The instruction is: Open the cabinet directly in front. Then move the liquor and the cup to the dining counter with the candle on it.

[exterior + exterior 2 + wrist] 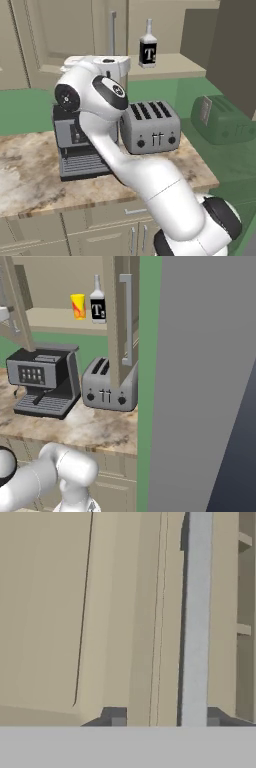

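Two panelled doors belong to the beige cabinet (120,321): the right-hand one (114,331) stands swung out edge-on with its long silver bar handle (127,318) facing the room, the left-hand one (65,37) appears partly open, with its own vertical bar handle (113,32) at its inner edge. Item, liquor (148,51): small squarish whitish bottle, slim neck, black label, upright on the pale open shelf (167,66) near its front edge. Item, cup (78,306): smooth bright yellow tumbler with red-orange mark, just beside the bottle on the same shelf. Gripper (165,719): the hand view puts its dark fingertips (118,718) either side of the door edge and the matte silver bar, jaws parted and not clamped on anything. Step in hand, by judgement: the opening of the cabinet, part done; the next move likely calls for settling the fingers around that bar and drawing the left door outward before any reach for the bottle. Below, on the brown-and-beige marble worktop (30,170): ribbed-tray black coffee machine (45,381) and boxy brushed-grey toaster (150,127), side by side toward the back edge.
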Robot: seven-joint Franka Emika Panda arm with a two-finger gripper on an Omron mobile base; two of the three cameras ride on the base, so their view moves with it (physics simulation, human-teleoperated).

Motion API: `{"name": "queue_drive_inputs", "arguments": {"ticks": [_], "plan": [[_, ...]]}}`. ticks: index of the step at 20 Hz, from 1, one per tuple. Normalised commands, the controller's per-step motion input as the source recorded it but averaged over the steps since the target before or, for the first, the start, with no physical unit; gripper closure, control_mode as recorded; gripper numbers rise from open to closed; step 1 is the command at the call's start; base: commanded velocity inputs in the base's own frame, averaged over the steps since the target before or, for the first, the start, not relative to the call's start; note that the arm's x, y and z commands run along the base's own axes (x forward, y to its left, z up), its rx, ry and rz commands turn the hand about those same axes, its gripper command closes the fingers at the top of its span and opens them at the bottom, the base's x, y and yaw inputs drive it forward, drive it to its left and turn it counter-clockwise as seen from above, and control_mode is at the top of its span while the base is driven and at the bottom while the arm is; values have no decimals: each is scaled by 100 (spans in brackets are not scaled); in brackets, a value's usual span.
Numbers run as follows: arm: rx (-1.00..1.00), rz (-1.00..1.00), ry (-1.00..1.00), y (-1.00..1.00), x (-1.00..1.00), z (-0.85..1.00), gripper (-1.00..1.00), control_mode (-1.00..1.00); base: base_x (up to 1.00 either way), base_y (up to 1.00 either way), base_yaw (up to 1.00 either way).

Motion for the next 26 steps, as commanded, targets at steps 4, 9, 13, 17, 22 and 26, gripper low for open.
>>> {"name": "queue_drive_inputs", "arguments": {"ticks": [4,9,13,17,22,26], "plan": [[0,-21,0,100,-85,22,100,-100,0,0,0],[-2,-21,0,100,-82,12,100,-100,0,0,0],[-15,-10,2,76,-14,0,-100,-100,0,0,0],[0,0,0,0,-17,-1,-100,-100,0,0,0],[3,0,0,-22,-92,-12,-100,-100,0,0,0],[8,0,-7,-77,-100,-8,-100,-100,0,0,0]]}}
